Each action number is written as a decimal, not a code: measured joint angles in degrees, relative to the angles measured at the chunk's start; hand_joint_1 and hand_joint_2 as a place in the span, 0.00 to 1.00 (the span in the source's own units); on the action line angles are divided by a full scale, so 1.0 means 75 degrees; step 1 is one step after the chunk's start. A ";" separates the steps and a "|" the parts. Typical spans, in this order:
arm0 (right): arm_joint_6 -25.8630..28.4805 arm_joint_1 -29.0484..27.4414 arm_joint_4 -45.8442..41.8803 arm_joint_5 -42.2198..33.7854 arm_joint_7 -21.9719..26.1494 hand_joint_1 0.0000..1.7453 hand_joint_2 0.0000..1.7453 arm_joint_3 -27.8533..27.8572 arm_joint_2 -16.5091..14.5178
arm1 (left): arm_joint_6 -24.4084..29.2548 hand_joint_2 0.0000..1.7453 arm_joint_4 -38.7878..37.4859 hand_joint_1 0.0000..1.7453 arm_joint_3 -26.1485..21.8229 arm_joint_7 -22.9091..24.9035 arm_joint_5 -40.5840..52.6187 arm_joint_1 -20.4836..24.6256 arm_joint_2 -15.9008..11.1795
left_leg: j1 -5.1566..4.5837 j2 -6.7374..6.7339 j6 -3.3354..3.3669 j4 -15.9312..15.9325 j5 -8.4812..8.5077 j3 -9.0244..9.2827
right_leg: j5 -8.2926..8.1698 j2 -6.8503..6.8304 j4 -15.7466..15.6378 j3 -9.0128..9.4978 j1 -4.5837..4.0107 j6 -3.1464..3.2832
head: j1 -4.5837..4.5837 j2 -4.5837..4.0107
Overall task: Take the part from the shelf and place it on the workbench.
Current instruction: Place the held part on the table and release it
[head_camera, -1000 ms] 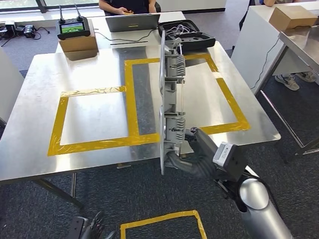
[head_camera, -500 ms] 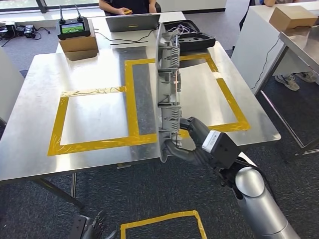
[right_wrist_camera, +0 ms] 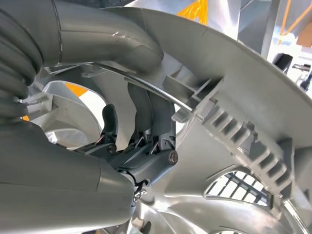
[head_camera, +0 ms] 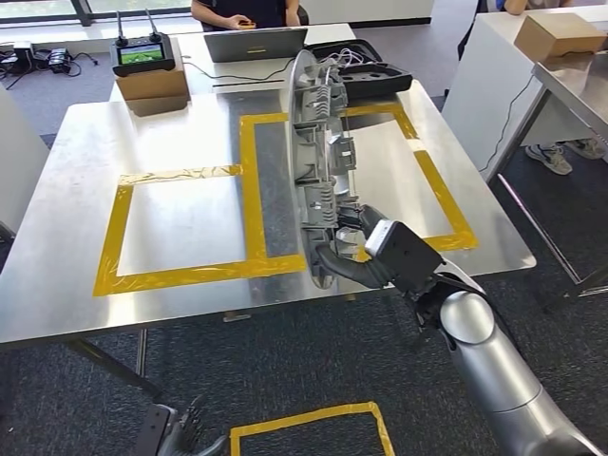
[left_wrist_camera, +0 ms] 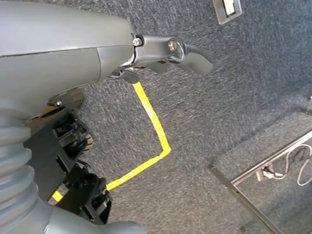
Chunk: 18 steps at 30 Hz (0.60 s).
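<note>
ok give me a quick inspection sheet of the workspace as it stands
surface: steel workbench marked with two yellow tape rectangles; inside them bare metal
job's things: grey round part held on edge over the bench's near edge, not set down
clutter: controller on a cardboard box, laptop, open black case, all at the far end
hands: right hand grips the part's lower rim; left hand hangs low over the carpet, holding nothing
cables: wire from the laptop across the far table; another down the white cabinet
surroundings: people seated behind; yellow tape on the floor
</note>
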<state>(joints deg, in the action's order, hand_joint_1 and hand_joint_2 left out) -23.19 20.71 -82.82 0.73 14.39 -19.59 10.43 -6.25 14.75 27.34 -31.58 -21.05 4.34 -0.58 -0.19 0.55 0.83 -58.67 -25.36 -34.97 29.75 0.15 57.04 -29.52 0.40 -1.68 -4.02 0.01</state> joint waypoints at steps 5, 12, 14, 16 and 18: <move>0.0051 0.0076 0.0299 -0.0118 0.0158 1.00 1.00 -0.0068 0.0077 | -0.0003 1.00 0.0022 0.00 0.0000 -0.0002 0.0078 0.0028 -0.0033 | -0.0001 0.0002 0.0000 0.0000 0.0000 0.0000 | -0.0001 0.0001 0.0000 0.0001 0.0000 -0.0002 | 0.0000 0.0000; 0.0146 0.0076 0.0356 -0.0310 0.0270 1.00 1.00 -0.0037 0.0106 | -0.0001 1.00 0.0027 0.00 0.0000 -0.0016 0.0120 0.0045 -0.0073 | 0.0000 0.0001 -0.0002 0.0004 -0.0001 0.0000 | 0.0001 0.0002 0.0000 -0.0003 0.0000 0.0000 | 0.0000 -0.0001; 0.0209 0.0089 0.0354 -0.0393 0.0313 1.00 1.00 0.0045 0.0108 | 0.0006 1.00 0.0028 0.00 0.0000 -0.0018 0.0133 0.0046 -0.0083 | 0.0000 0.0001 -0.0002 0.0005 -0.0001 0.0000 | 0.0001 0.0002 0.0000 -0.0003 0.0000 0.0000 | 0.0000 0.0000; 0.0236 0.0141 0.0354 -0.0428 0.0302 1.00 1.00 0.0141 0.0109 | 0.0011 1.00 0.0029 0.00 0.0000 -0.0018 0.0157 0.0046 -0.0095 | 0.0000 0.0001 -0.0002 0.0005 -0.0001 0.0000 | 0.0001 0.0002 0.0000 -0.0002 0.0000 0.0000 | 0.0000 0.0000; 0.0238 0.0219 0.0354 -0.0423 0.0255 1.00 1.00 0.0213 0.0110 | 0.0012 1.00 0.0034 0.00 0.0000 -0.0018 0.0185 0.0046 -0.0103 | -0.0001 0.0000 -0.0002 0.0005 0.0000 0.0000 | 0.0001 0.0003 0.0001 -0.0002 0.0000 0.0000 | 0.0000 0.0000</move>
<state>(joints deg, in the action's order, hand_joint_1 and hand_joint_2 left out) -21.40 22.36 -80.17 -2.44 16.30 -17.99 11.26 -6.16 15.00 27.34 -31.71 -19.67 4.68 -1.35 -0.19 0.55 0.81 -58.63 -25.36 -34.97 29.76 0.17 57.05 -29.54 0.40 -1.68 -4.02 0.01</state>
